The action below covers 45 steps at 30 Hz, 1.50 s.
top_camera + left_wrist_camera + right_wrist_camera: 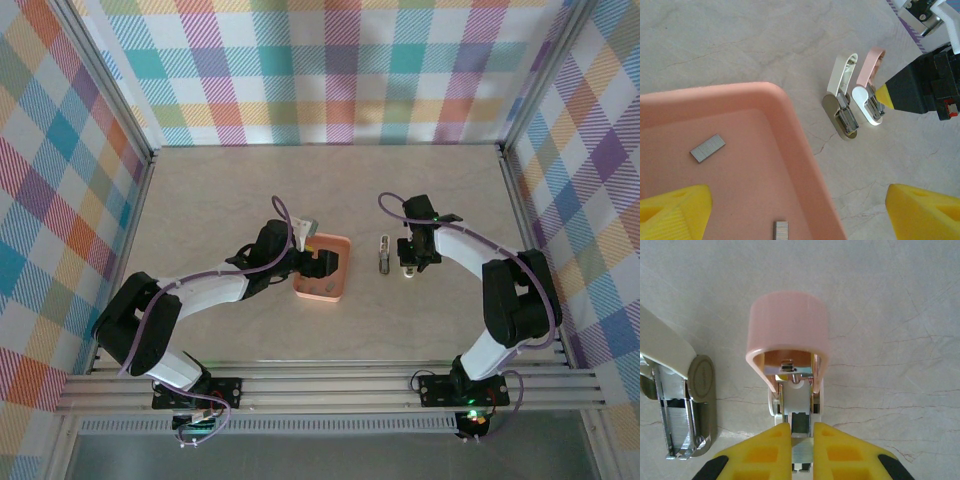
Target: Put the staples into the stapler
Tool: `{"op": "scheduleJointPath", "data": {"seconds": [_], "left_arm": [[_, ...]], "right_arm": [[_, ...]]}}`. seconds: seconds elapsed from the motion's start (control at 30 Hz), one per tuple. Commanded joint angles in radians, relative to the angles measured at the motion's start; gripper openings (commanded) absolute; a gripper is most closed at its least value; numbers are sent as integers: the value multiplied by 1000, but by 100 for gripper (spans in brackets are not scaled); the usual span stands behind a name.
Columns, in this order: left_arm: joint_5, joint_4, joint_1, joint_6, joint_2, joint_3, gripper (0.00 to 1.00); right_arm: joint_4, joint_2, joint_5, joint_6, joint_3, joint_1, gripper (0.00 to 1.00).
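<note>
The stapler [788, 330] lies open on the table with its pink lid swung up and its metal channel bare; it also appears in the left wrist view [869, 97]. My right gripper [802, 432] is shut on a short grey strip of staples [802, 452], held right over the near end of that channel. My left gripper [797, 200] hangs open over the orange tray [790, 130], its yellow fingers [670, 212] far apart with nothing between them. Two more strips of staples [707, 148] lie flat in the tray. In the top view the left gripper [322, 262] is above the tray [340, 290] and the right gripper [405, 268] is just right of it.
A second small stapler [842, 107] with a white lid and grey metal base lies open just left of the pink one, between it and the tray; it also shows in the right wrist view [685, 405]. Checked walls enclose the table on three sides.
</note>
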Motion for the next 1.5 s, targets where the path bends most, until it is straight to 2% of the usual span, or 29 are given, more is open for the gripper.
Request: {"op": "scheduleJointPath", "data": {"seconds": [0.0,0.23,0.63,1.03,1.47], "left_arm": [[8,16,-14,19,-1,-2,90],[11,19,-14,16,1,-1,90],[7,14,-14,18,-7,-5,90],[11,18,-14,16,3,-1,90],[9,17,-13,19,2,-1,90]], "right_arm": [[-28,-46,-19,-4,17,-3,13],[-37,-76,-36,9,16,-4,14],[-12,-10,-34,4,7,-4,13],[-18,5,0,-7,-1,-4,13],[-10,11,-16,-2,-6,-3,13]]}}
